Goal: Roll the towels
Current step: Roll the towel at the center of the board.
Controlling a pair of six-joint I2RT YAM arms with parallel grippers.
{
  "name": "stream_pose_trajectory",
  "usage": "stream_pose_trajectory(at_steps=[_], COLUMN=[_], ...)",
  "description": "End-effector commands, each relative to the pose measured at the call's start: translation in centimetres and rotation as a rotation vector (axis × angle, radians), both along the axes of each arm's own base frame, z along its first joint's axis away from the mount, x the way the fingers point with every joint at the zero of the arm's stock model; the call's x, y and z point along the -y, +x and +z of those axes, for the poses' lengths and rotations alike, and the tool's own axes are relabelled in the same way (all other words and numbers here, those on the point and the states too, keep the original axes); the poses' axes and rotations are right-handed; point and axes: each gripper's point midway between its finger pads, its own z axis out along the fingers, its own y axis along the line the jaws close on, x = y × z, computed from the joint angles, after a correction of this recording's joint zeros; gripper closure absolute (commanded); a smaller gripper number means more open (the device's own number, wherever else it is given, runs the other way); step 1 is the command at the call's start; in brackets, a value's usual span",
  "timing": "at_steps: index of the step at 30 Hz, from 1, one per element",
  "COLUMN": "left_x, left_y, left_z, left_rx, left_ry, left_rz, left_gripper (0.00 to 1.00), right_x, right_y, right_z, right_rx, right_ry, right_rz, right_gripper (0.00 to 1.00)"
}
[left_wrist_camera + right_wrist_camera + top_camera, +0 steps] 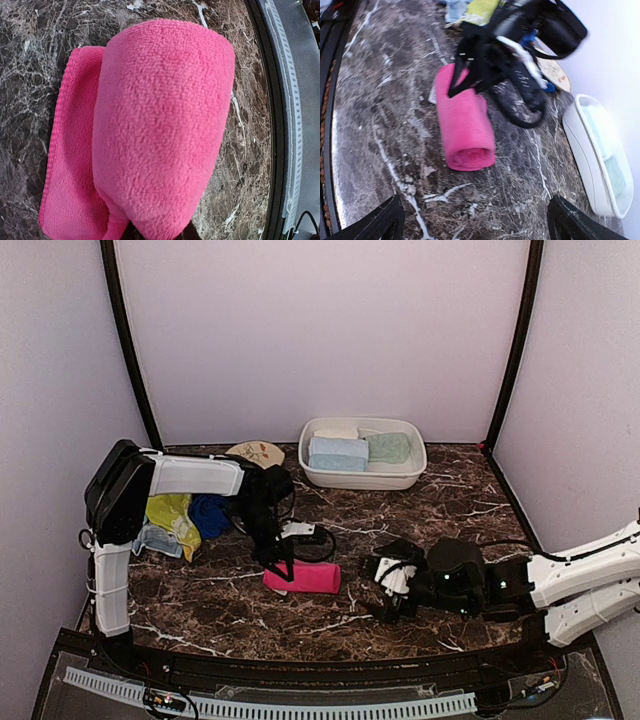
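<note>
A hot pink towel (308, 578), rolled into a cylinder, lies near the middle of the table. My left gripper (278, 568) comes down on the roll's left end and is shut on it. In the left wrist view the pink towel (160, 125) takes up the middle and left of the frame, and only the dark tips of the left gripper (160, 233) show at the bottom edge. My right gripper (385, 585) stands open just right of the roll, apart from it. The right wrist view shows the pink towel (465, 125) end-on beyond the wide jaws of the right gripper (475, 220).
A heap of loose towels, yellow-green (172, 514), royal blue (210, 514) and pale blue (155, 540), lies at the left behind the left arm. A white basin (362, 480) at the back holds rolled towels. An oval floral disc (256, 452) sits beside the basin.
</note>
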Motion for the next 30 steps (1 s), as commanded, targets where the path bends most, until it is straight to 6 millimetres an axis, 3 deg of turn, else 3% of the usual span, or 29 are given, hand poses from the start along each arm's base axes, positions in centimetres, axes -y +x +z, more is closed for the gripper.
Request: stream_pose_trajectory(at_steps=[1, 12, 17, 25, 30], left_x=[-2.9, -3.0, -3.1, -3.2, -3.0], left_y=[-2.2, -1.4, -1.1, -0.9, 0.0], left_z=[-3.8, -5.3, -5.8, -6.1, -5.5], left_rx=[-0.140, -0.177, -0.180, -0.178, -0.144], left_ry=[0.186, 0.251, 0.277, 0.293, 0.266], left_rz=[0.012, 0.029, 0.029, 0.018, 0.029], left_gripper=[1.00, 1.00, 1.00, 0.99, 0.75], right_x=[-1.9, -9.9, -12.1, -12.3, -10.3], right_y=[-1.8, -0.4, 1.0, 3.4, 4.7], right_z=[-1.5, -5.5, -7.6, -11.1, -13.9], right_rx=[0.274, 0.580, 0.685, 0.623, 0.376], right_ry=[-0.266, -0.490, -0.557, -0.610, -0.627], right_rz=[0.135, 0.232, 0.217, 0.170, 0.132], right_gripper=[0.03, 0.15, 0.17, 0.24, 0.35])
